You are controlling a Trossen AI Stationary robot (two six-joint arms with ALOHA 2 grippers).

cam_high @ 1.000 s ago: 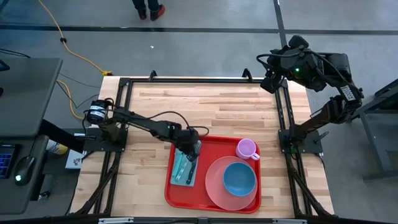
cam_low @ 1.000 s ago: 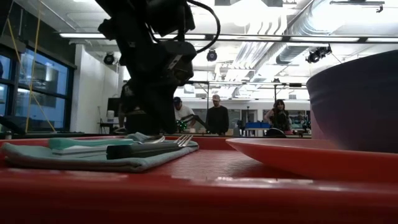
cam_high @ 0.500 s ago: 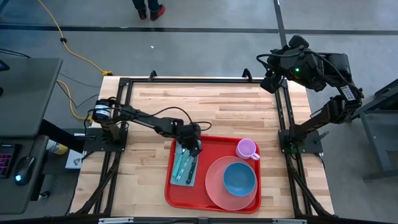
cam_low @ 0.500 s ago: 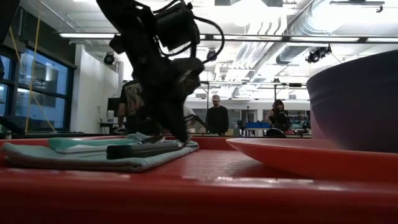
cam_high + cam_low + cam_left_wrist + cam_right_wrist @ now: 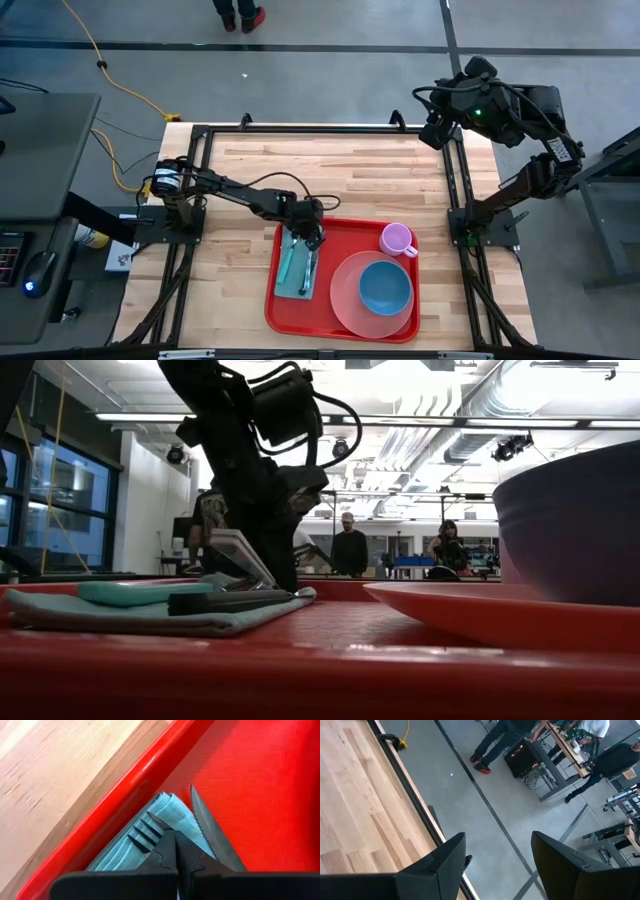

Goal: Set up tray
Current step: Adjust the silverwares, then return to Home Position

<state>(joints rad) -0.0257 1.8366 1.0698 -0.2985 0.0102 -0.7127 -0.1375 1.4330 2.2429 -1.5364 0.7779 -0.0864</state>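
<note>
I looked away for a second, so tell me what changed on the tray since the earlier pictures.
The left gripper, shut, moved a little but stayed low over the napkin, and the dark-handled knife shifted slightly on the napkin. The teal utensil, plate, bowl, pink cup and the right gripper, open off the table's far right corner, stayed put.

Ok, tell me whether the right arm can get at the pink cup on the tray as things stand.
Probably yes. The right gripper waits with jaws open at the table's far right corner, and the pink cup stands uncovered on the tray on that arm's side. The left gripper is busy at the napkin, well clear.
</note>
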